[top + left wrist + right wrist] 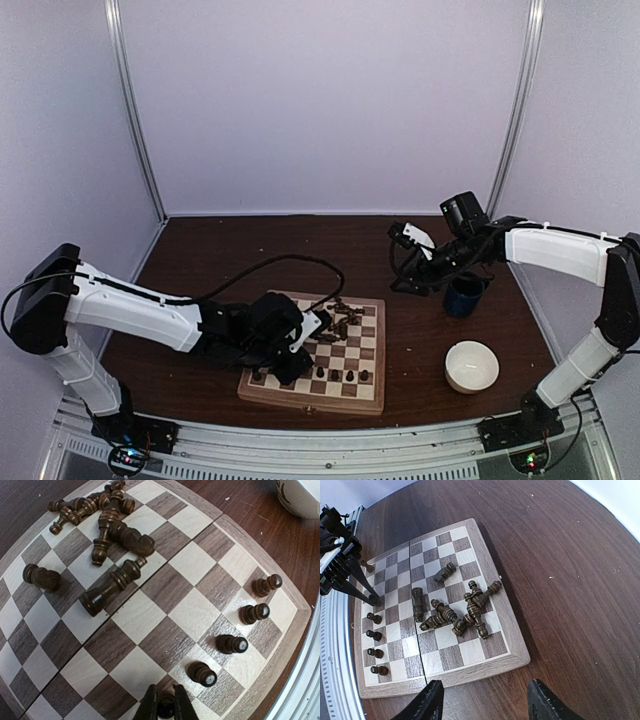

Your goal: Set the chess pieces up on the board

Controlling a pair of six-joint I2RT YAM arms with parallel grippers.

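Note:
The board (310, 402) lies in front of my left arm. My left gripper (295, 362) (165, 706) is shut on a small dark pawn (166, 707) over a dark square near the board's front edge. The pawn is in line with several upright pawns (231, 644) (349, 376) (374, 635). Whether it touches the board I cannot tell. A heap of chess pieces (110, 525) (340, 318) (455, 612) lies toppled at the board's far side. My right gripper (403, 260) (485, 687) hangs open and empty above the dark table, beyond the board's border (485, 665).
A dark blue cup (465, 295) stands under the right forearm and a white bowl (471, 365) (300, 497) sits right of the board. A black cable (290, 262) loops over the table behind the left arm. White walls enclose the table; a metal rail runs along its near edge.

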